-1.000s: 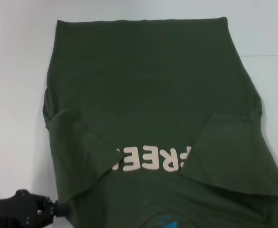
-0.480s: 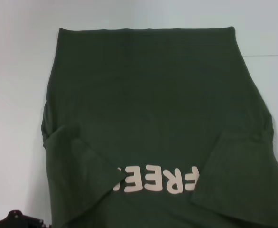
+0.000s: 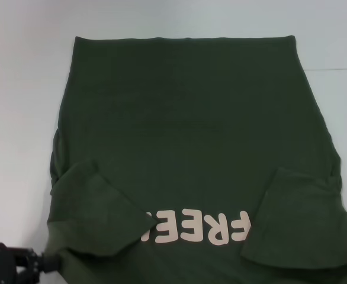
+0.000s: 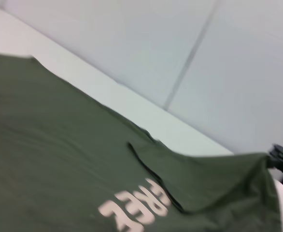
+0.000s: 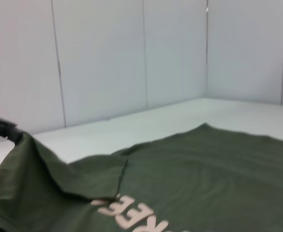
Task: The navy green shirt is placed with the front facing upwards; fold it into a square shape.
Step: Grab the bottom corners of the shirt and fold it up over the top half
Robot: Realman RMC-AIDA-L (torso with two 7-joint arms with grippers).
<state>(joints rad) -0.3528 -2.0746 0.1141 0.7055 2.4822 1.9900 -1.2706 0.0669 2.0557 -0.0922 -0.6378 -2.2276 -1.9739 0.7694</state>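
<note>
The navy green shirt point(image 3: 185, 130) lies flat on the white table point(image 3: 19, 118), front up, with both short sleeves folded inward over the chest. Its pale "FREE" print point(image 3: 200, 226) sits near the front edge, partly covered by the sleeves. My left gripper point(image 3: 40, 261) is at the near left corner of the shirt. The right wrist view shows the left gripper point(image 5: 6, 129) shut on that corner, with the cloth drawn up into a peak. My right gripper point(image 4: 282, 159) is outside the head view. In the left wrist view it holds the opposite near corner, also lifted.
Bare white table surrounds the shirt on the left, right and far sides. Pale panelled walls point(image 5: 132, 58) stand behind the table. The shirt's far hem point(image 3: 185, 39) lies straight, close to the table's back.
The whole shirt has slid toward me: the far hem and the print sit lower in the head view. The blue collar print has left the view. The left gripper dipped partly out of view, then came back.
</note>
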